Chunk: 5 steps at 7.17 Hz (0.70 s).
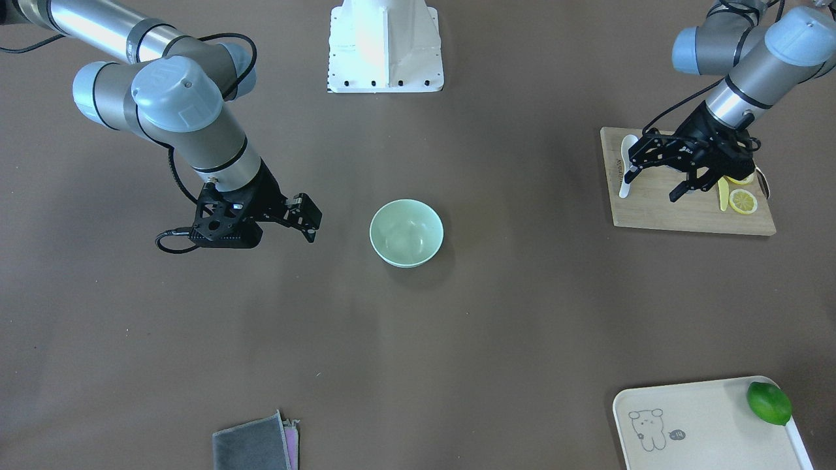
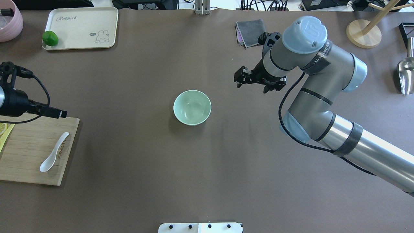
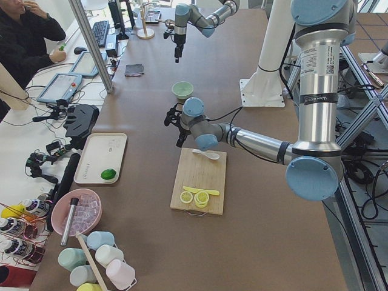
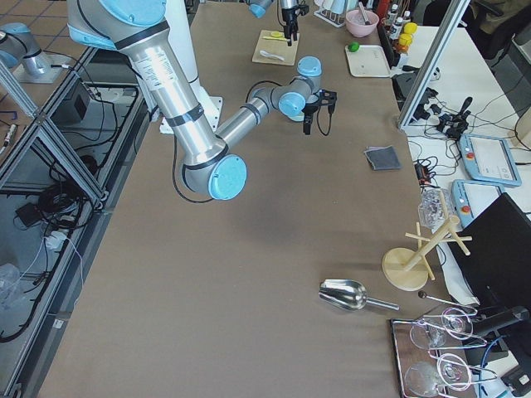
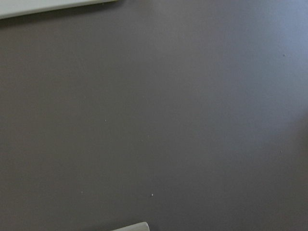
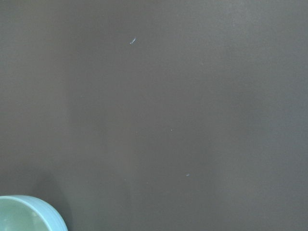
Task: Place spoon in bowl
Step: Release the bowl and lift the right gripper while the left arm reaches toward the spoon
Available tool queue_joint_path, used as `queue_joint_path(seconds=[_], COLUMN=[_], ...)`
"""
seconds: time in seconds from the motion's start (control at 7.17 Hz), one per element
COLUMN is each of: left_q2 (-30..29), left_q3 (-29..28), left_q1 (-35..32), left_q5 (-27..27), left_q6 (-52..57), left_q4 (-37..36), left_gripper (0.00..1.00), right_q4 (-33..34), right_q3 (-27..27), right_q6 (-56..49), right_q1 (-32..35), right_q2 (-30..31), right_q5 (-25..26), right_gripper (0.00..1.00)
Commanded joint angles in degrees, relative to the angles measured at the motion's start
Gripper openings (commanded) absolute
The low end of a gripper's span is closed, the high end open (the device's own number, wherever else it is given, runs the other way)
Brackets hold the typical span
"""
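Observation:
The white spoon [image 2: 53,153] lies on a wooden cutting board [image 2: 29,155] at the table's left end, scoop toward the robot. In the front view its handle [image 1: 625,188] shows beside one finger. My left gripper [image 1: 653,186] hovers over the board with its fingers spread wide, one by the spoon, holding nothing. The mint-green bowl [image 1: 392,228] stands empty mid-table, also in the overhead view [image 2: 192,107] and at the right wrist view's corner [image 6: 24,216]. My right gripper [image 1: 307,219] hangs beside the bowl, apart from it, fingers spread wide and empty.
Lemon slices [image 1: 743,201] and a yellow knife [image 1: 723,194] lie on the board under the left wrist. A cream tray [image 1: 705,424] holds a lime [image 1: 769,403]. A grey cloth [image 2: 250,30] lies at the far edge. A metal scoop [image 2: 406,76] lies far right.

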State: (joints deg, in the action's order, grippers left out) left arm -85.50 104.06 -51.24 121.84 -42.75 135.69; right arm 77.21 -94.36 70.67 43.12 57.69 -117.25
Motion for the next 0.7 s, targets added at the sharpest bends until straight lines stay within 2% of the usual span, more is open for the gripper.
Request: queue_joint_path(seconds=[0.0, 0.56], left_q2=[3.84, 3.94], left_q3=[0.17, -1.14], left_q1=[1.84, 7.55], left_q5=[-1.52, -3.98], left_q6=[-0.06, -0.41], left_q4=[1.42, 1.6], left_gripper=[0.98, 0.98], right_q4=[-0.22, -0.3], right_q3=[-0.21, 0.49], right_q6=[-0.8, -0.89], right_q1=[0.12, -0.32], right_q2=[0.49, 0.58], right_q5=[0.18, 0.53], right_gripper=[1.0, 1.0])
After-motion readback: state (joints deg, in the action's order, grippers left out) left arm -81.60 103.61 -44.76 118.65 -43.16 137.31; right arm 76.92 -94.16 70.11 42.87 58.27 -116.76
